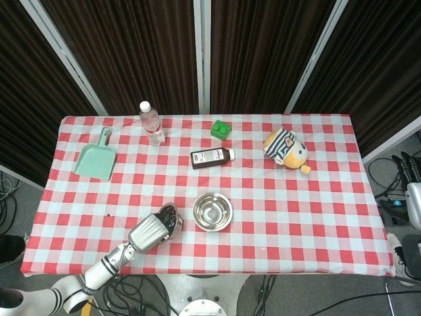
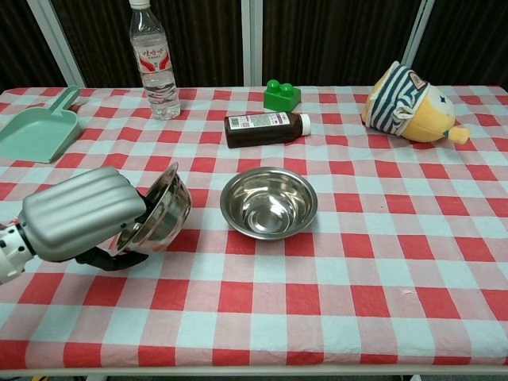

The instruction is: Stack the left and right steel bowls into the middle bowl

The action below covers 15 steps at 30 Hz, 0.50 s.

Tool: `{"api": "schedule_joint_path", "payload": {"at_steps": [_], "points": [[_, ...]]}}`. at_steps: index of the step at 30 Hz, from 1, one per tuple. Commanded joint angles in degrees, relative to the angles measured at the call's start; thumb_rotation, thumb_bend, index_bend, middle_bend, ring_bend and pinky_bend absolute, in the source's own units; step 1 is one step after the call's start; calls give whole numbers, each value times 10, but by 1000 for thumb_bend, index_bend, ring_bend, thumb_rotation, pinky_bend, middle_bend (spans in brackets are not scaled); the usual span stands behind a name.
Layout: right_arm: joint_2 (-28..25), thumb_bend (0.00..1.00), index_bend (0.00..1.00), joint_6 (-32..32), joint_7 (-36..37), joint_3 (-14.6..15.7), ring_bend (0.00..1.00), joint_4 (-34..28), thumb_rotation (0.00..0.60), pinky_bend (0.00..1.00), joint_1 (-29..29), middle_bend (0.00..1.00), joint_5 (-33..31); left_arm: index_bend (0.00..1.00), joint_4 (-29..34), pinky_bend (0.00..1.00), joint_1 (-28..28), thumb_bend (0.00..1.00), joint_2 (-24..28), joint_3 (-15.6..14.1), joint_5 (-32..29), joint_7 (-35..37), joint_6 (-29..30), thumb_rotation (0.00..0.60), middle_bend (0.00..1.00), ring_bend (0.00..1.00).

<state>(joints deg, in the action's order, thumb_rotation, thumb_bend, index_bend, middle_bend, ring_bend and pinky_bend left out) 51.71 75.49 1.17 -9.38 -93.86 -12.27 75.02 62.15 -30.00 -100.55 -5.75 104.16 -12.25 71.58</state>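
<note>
Just left of the middle bowl [image 2: 268, 202], the left hand [image 2: 79, 213] has its fingers clamped on the tilted left bowl [image 2: 163, 210], which should be levelled before lowering it squarely into the middle bowl.

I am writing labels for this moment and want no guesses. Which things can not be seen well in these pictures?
- Left hand fingers: both views, hidden behind its grey back and the tilted left bowl.
- Left bowl's inside: chest view, turned away from the camera; head view, covered by the hand.
- Right hand: head view, cut off at the right edge; its state is unreadable.
- Brown bottle label: both views, print too small.
</note>
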Motion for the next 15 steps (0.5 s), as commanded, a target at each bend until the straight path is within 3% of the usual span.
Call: {"api": "schedule_joint_path", "payload": {"at_steps": [1, 5, 15], "points": [[-1, 159, 24, 0, 1, 0, 0, -1, 600, 0, 0, 17, 1, 720, 3, 750, -2, 360, 2, -1, 0, -4, 0, 600, 735, 740], [-2, 158, 24, 6, 8, -2, 0, -2, 600, 0, 3, 18, 4, 720, 7, 750, -21, 363, 8, 8, 5, -11, -8, 600, 735, 741], [-17, 157, 24, 50, 43, -22, 0, -4, 600, 0, 19, 21, 2, 723, 20, 758, -119, 364, 15, 61, 8, -53, -84, 600, 739, 752]]}}
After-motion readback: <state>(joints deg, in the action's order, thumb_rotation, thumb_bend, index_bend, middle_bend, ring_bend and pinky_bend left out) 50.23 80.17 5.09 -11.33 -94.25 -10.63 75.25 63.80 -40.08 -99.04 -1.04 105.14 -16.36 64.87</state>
